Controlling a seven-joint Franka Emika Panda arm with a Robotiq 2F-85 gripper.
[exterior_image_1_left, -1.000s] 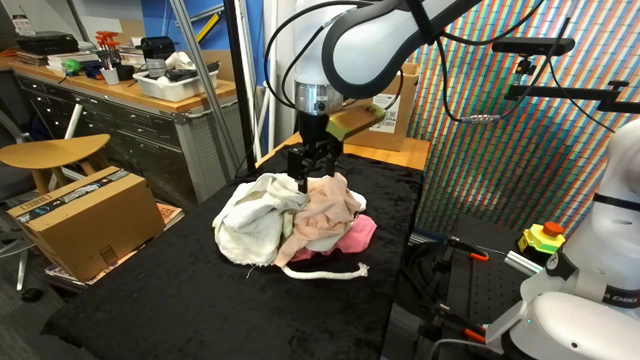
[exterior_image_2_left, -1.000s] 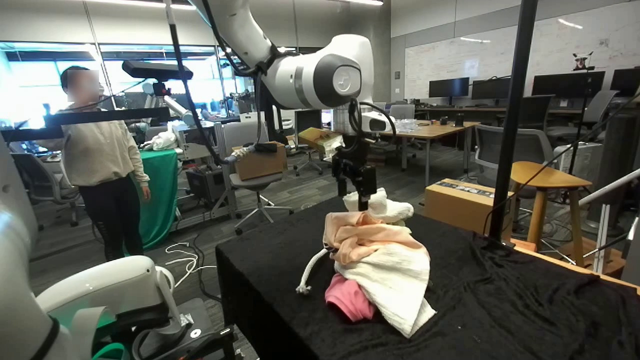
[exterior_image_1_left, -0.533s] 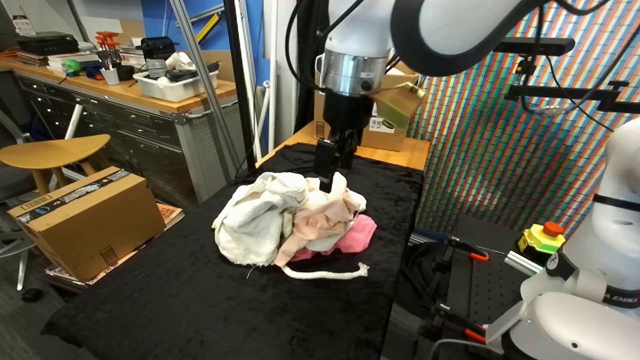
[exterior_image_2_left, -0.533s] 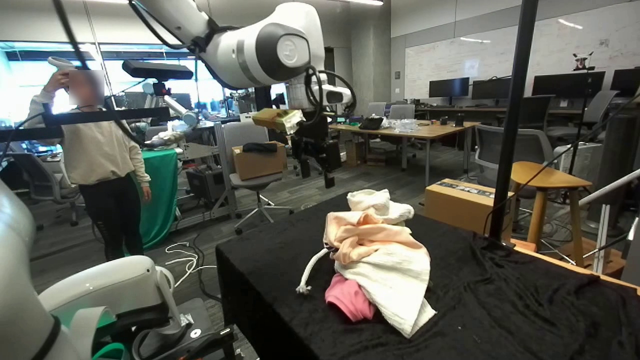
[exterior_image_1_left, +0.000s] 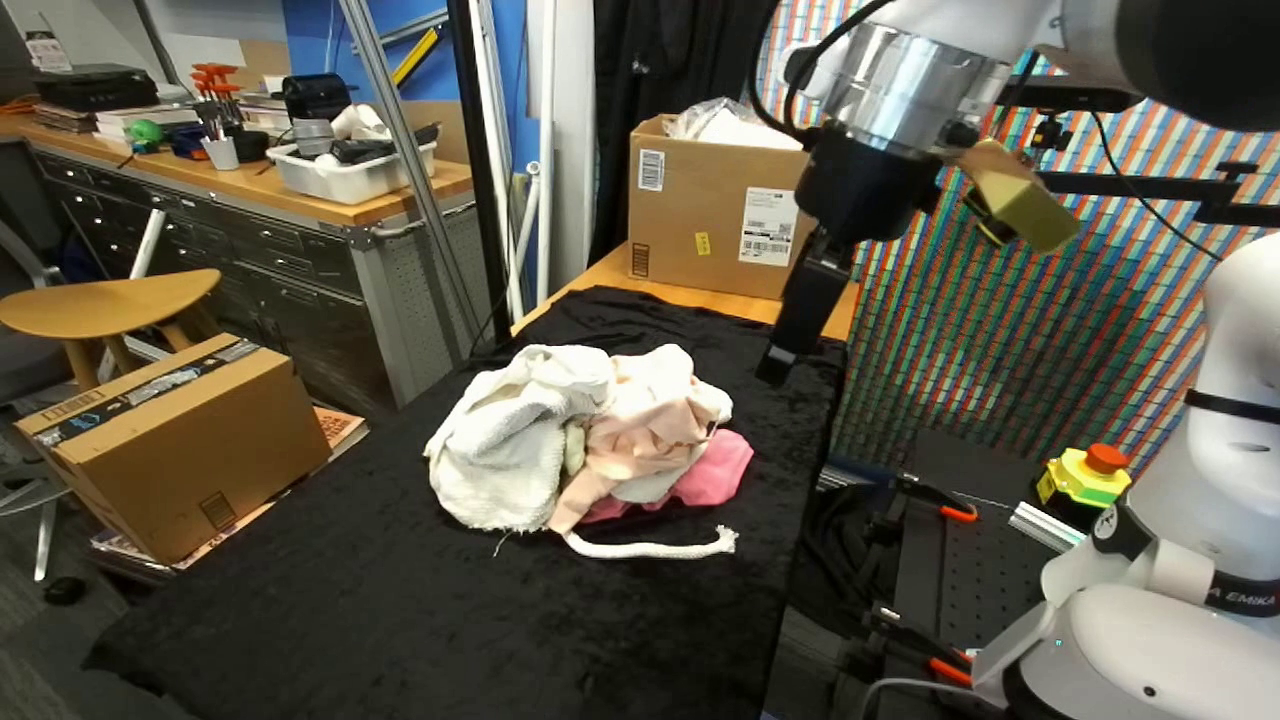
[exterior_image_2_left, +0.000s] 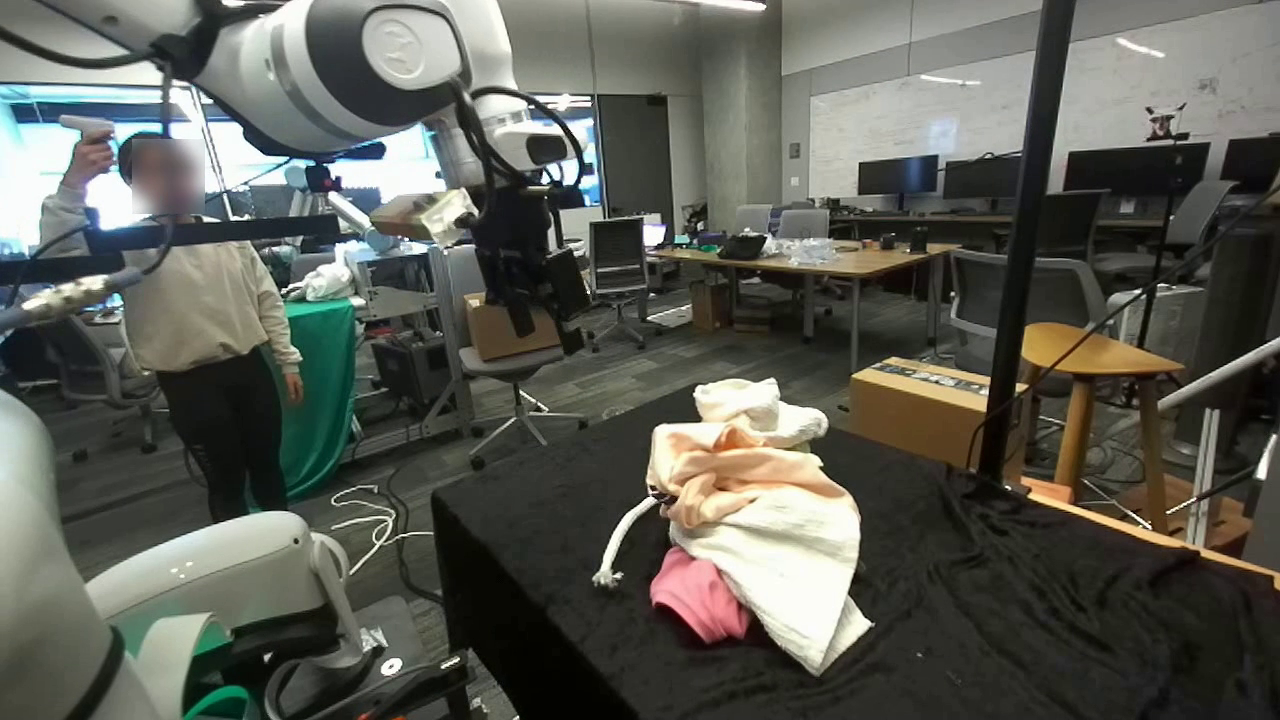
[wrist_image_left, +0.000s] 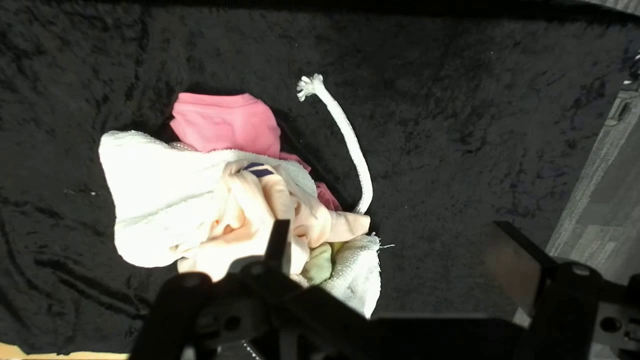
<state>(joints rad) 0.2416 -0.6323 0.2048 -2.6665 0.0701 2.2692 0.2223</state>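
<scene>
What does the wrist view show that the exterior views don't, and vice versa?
Only the wrist view clearly shows the dark blue mark on the peach cloth; elsewhere it is just a dark speck. Only the exterior views show the stool, the taped cardboard box and, in an exterior view, a person. Both kinds share the gripper, open and holding nothing, and the white cloth, pink cloth and rope lying with the peach cloth on the black cover.

"A EMIKA" on black band (exterior_image_1_left: 1243, 594) of arm (exterior_image_1_left: 1170, 640), right in an exterior view, labels (exterior_image_1_left: 768, 226) on far box (exterior_image_1_left: 690, 210) too small to read, whiteboard (exterior_image_2_left: 1120, 95) writing too faint
</scene>
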